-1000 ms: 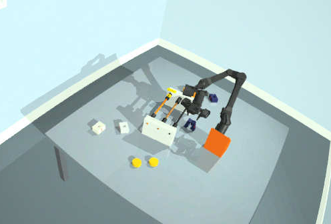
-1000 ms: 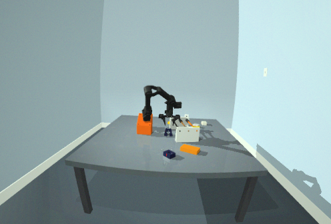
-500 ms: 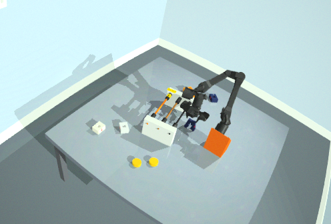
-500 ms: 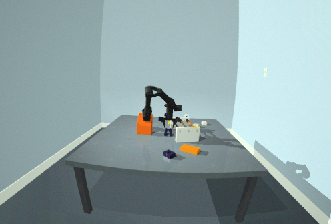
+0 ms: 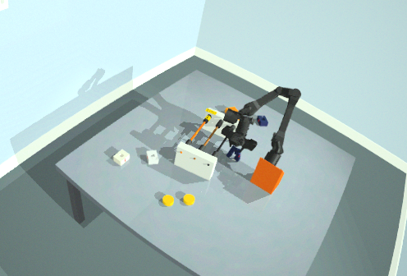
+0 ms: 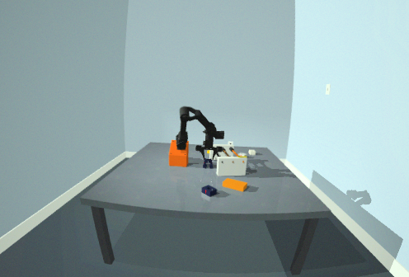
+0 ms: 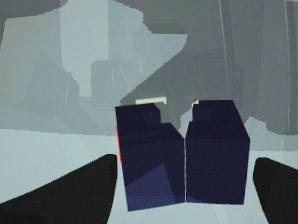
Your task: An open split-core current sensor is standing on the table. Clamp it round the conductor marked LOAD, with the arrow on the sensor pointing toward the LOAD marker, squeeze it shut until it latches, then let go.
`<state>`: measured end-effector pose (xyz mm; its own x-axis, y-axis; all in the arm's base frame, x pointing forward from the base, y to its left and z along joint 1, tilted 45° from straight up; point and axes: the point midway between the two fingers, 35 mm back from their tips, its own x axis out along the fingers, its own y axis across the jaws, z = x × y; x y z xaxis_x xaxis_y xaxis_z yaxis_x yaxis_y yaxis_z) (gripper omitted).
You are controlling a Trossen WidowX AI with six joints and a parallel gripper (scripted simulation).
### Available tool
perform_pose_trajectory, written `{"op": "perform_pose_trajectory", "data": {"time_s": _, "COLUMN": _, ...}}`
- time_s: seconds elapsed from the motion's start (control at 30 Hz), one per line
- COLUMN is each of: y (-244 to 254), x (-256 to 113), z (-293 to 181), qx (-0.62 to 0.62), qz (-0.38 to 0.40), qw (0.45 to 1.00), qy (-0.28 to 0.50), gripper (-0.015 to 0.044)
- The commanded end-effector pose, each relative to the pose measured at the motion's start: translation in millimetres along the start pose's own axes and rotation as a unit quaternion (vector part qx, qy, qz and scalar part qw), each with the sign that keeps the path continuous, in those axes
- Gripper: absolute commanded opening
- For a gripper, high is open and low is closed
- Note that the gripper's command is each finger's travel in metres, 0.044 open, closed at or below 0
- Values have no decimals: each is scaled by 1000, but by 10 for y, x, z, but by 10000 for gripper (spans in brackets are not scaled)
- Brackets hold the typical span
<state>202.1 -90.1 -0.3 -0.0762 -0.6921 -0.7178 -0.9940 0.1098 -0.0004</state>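
Note:
The open split-core sensor (image 5: pixel 234 154) (image 6: pixel 208 164) (image 7: pixel 215 165) is dark navy. It stands on the table with its two halves spread at the bottom in the top and exterior views. A red strip shows on its left side in the wrist view. My gripper (image 5: pixel 239 140) (image 6: pixel 209 151) (image 7: pixel 187 167) is open, its fingers on either side of the sensor with a narrow gap at each side. Orange (image 5: pixel 197 131), brown (image 5: pixel 212 136) and black (image 5: pixel 221 145) conductors run between two white panels. A yellow label (image 5: pixel 211 111) is by the orange one's far end; its lettering is unreadable. The sensor's arrow cannot be made out.
The white panel (image 5: pixel 189 165) stands left of the sensor. A second navy block (image 5: pixel 262 121) (image 6: pixel 209 190) and an orange block (image 5: pixel 231 110) (image 6: pixel 234 185) lie beyond the rack. White blocks (image 5: pixel 121 157) (image 5: pixel 152 157) and yellow discs (image 5: pixel 168 200) (image 5: pixel 189 200) lie elsewhere. The arm's orange base (image 5: pixel 267 177) is nearby.

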Motion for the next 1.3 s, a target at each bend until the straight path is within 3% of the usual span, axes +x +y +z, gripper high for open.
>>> {"op": "perform_pose_trajectory", "data": {"time_s": 0.0, "y": 1, "x": -4, "z": 0, "qx": 0, "qz": 0, "qw": 1000, "qy": 0, "gripper": 253}}
{"op": "perform_pose_trajectory", "data": {"time_s": 0.27, "y": 1, "x": -4, "z": 0, "qx": 0, "qz": 0, "qw": 1000, "qy": 0, "gripper": 200}}
{"op": "perform_pose_trajectory", "data": {"time_s": 0.53, "y": -66, "x": -288, "z": 35, "qx": -1, "qz": -1, "qw": 1000, "qy": -6, "gripper": 0}}
{"op": "perform_pose_trajectory", "data": {"time_s": 1.13, "y": -129, "x": -1213, "z": 52, "qx": -3, "qz": 1, "qw": 1000, "qy": -2, "gripper": 0}}
{"op": "perform_pose_trajectory", "data": {"time_s": 1.27, "y": -134, "x": -1282, "z": 35, "qx": -3, "qz": 1, "qw": 1000, "qy": 0, "gripper": 0}}
